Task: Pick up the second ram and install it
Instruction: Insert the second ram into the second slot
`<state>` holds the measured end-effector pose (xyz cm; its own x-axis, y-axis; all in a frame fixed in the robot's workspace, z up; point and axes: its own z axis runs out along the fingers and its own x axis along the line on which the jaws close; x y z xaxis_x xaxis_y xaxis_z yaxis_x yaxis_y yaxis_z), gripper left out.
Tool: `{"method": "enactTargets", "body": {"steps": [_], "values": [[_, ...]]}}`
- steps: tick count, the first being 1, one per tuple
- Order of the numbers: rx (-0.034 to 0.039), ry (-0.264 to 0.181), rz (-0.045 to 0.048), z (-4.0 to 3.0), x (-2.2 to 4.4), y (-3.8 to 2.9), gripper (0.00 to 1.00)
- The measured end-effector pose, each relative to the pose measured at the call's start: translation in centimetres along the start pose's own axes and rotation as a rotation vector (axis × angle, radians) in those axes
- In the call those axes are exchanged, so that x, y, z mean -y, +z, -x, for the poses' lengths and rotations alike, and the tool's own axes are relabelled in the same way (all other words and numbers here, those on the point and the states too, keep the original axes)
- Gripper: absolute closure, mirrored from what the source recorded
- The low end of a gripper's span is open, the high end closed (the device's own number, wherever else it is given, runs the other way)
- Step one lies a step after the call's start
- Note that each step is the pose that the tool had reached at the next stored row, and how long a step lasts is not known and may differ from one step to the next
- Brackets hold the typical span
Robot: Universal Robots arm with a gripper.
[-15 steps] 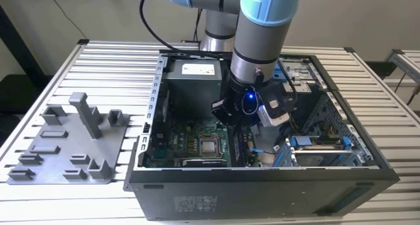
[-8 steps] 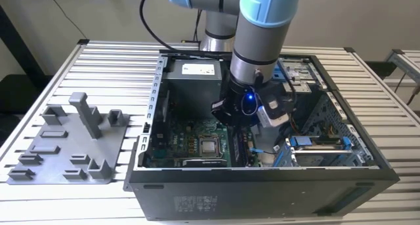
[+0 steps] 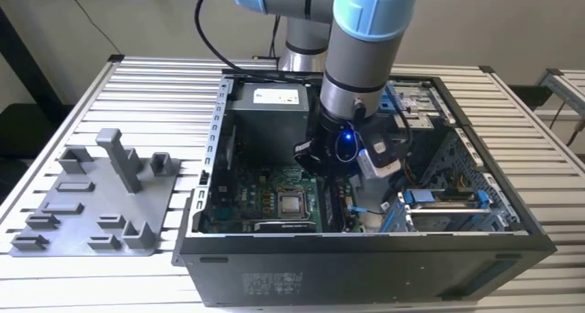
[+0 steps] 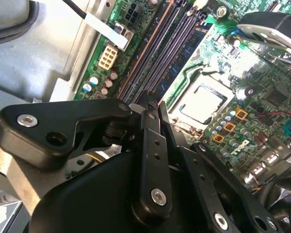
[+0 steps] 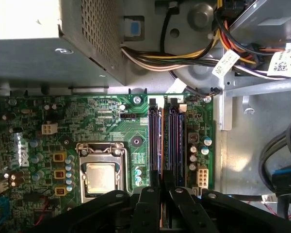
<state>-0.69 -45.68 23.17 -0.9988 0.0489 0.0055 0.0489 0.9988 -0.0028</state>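
Observation:
My gripper (image 3: 331, 176) hangs low inside the open computer case (image 3: 366, 272), over the motherboard's long black memory slots (image 5: 157, 141), around the middle of their length. In both wrist views its black tip (image 4: 155, 108) (image 5: 162, 183) lines up with the middle of the slot bank (image 4: 157, 53). A dark stick with bluish chips (image 4: 186, 41) (image 5: 176, 141) stands seated in one slot beside the tip. I cannot tell whether that stick is the second ram, but something most likely sits in the gripper.
The processor socket (image 5: 101, 175) lies beside the slots. The grey power-supply box (image 3: 270, 111) and its cable bundle (image 5: 184, 58) fill the case's far end. A drive bay with blue clips (image 3: 443, 200) is at the exterior view's right. A grey fixture plate with pegs (image 3: 92, 203) lies outside the case.

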Motion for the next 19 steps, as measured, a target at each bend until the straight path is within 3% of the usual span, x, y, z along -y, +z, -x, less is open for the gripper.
{"method": "enactTargets", "body": {"steps": [19], "values": [[0.0001, 0.010, -0.0002, -0.07, 0.27, 0.90, 0.86]]}}
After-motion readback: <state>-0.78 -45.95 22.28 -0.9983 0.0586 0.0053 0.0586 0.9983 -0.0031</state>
